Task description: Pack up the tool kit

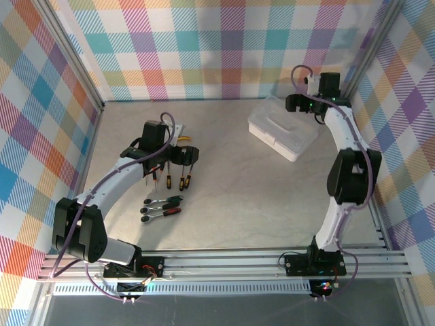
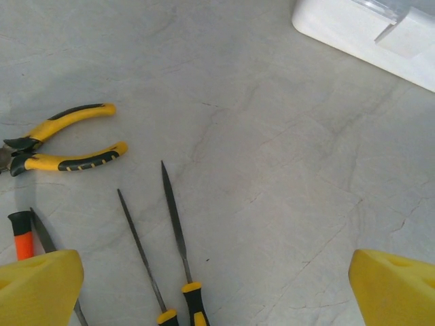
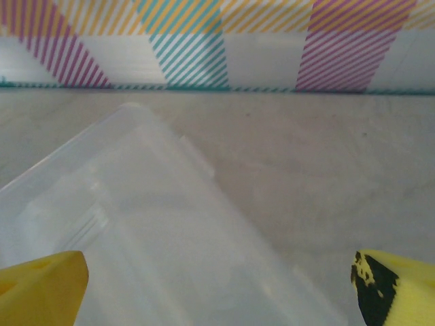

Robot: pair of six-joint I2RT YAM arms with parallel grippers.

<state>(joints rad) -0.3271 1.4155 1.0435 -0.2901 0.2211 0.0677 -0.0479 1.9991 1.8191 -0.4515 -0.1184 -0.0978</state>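
The clear plastic case [image 1: 282, 127] lies shut at the back right of the table. My right gripper [image 1: 304, 103] hovers open over its far end, and the lid [image 3: 136, 231] fills the space below the yellow fingertips [image 3: 41, 288]. My left gripper [image 1: 170, 155] is open above the loose tools, holding nothing. Under it lie yellow-handled pliers [image 2: 64, 139], two thin black-and-yellow files [image 2: 173, 224] and an orange-handled tool [image 2: 24, 234]. Closer to the arm bases, a green-handled ratchet [image 1: 163, 202] and a red-handled ratchet [image 1: 163, 213] rest on the table.
Checked walls close the table at the back and on both sides. A corner of the case [image 2: 367, 30] shows at the top right of the left wrist view. Bare tabletop [image 1: 238, 190] lies between the tools and the case.
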